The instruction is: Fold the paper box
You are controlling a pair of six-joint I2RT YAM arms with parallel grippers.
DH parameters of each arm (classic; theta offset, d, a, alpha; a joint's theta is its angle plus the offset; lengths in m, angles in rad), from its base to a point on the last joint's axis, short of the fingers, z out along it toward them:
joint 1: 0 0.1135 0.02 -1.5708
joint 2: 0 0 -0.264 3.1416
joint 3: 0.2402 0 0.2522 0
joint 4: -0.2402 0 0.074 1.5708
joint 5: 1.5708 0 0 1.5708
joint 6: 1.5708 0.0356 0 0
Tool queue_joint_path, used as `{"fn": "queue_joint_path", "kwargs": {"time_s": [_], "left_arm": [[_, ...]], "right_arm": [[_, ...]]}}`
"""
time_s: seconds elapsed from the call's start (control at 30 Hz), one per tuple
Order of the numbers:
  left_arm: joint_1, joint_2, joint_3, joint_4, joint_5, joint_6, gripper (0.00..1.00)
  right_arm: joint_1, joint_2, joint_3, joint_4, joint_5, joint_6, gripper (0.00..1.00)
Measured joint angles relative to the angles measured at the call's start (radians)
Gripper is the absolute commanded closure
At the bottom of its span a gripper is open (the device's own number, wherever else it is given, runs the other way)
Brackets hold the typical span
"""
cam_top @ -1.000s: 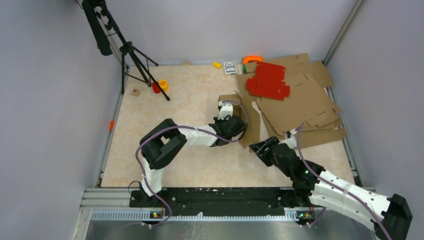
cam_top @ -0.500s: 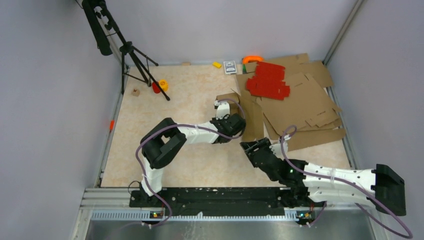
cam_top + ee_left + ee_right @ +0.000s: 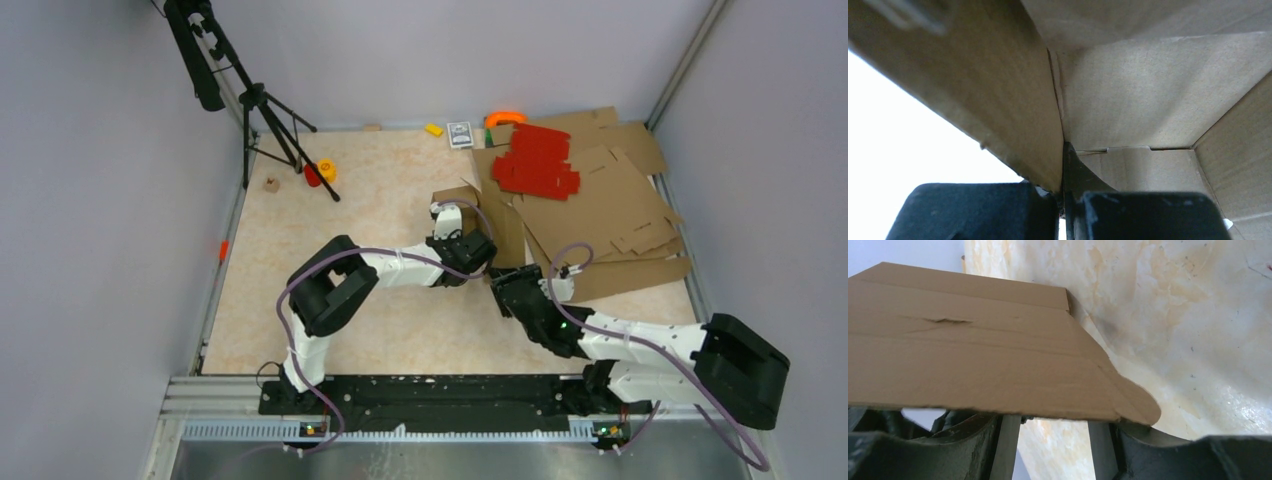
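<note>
At centre table (image 3: 380, 200), beside flat cardboard sheets (image 3: 610, 210), the paper box (image 3: 458, 194) is standing partly formed. The left gripper (image 3: 1064, 200) is clamping one raised wall; the right gripper (image 3: 1054, 436) is gaping at a loose flap. Closing folds appear outstanding.

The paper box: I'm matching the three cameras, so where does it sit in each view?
Top external: the paper box stands mid-table, just left of the flat cardboard sheets.
Left wrist: its inside panels fill the frame; the left gripper pinches one wall at bottom centre.
Right wrist: one panel spans left and centre, above the right gripper.
Shared landmark: the beige table, in top and right wrist only.
</note>
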Motion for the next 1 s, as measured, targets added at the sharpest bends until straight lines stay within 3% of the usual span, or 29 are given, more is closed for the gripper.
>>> {"fn": "queue_joint_path", "kwargs": {"time_s": [0.67,0.8,1.0], "left_arm": [[-0.003,0.018,0.024,-0.010,-0.011,0.011,1.00],[-0.003,0.018,0.024,-0.007,-0.011,0.021,1.00],[-0.003,0.018,0.024,-0.004,-0.011,0.030,1.00]], "right_arm": [[-0.220,0.220,0.002,0.231,-0.311,-0.012,0.55],[-0.241,0.148,-0.005,0.204,-0.334,-0.066,0.54],[-0.251,-0.131,-0.007,0.021,-0.336,-0.173,0.52]]}}
